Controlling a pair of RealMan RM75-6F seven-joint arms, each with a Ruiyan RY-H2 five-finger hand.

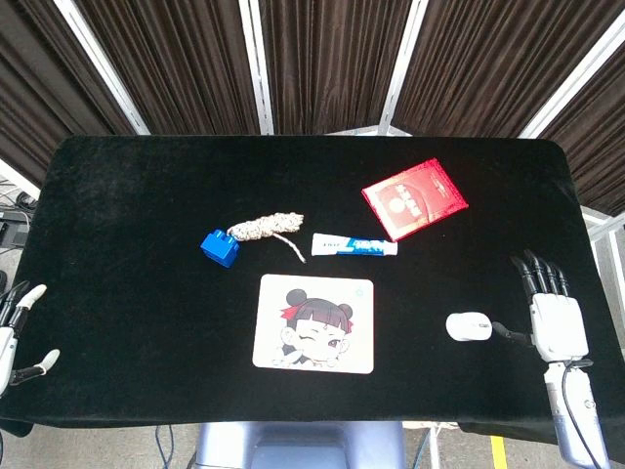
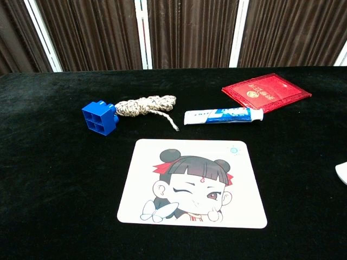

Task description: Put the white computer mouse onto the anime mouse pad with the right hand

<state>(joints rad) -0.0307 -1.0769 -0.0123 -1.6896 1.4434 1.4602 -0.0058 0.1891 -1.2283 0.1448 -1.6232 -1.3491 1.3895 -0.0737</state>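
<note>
- Right hand (image 1: 557, 322): near right edge of the black surface (image 1: 127, 283), palm flat, fingers (image 1: 537, 274) extended and slightly apart, pointing away from the robot; holds nothing. A thumb-like part reaches toward the mouse; whether it touches cannot be told
- Left hand (image 1: 20, 332): near left edge, partly out of frame; fingers apart, nothing held
- White computer mouse (image 1: 470, 325): rests on the surface just left of the right hand, right of the pad and clear of it. Judged light, rigid, smooth-shelled and somewhat slippery; best taken across its two long sides, fingers on one flank, thumb on the other
- Anime mouse pad (image 1: 314, 323): flat at near centre, nothing on it; thin and likely flexible, so the mouse should be set down, not dragged on
- Blue brick (image 1: 220, 247), rope bundle (image 1: 266, 227), toothpaste tube (image 1: 354, 244): in a row beyond the pad
- Red booklet (image 1: 414, 197): farthest, right of centre
</note>
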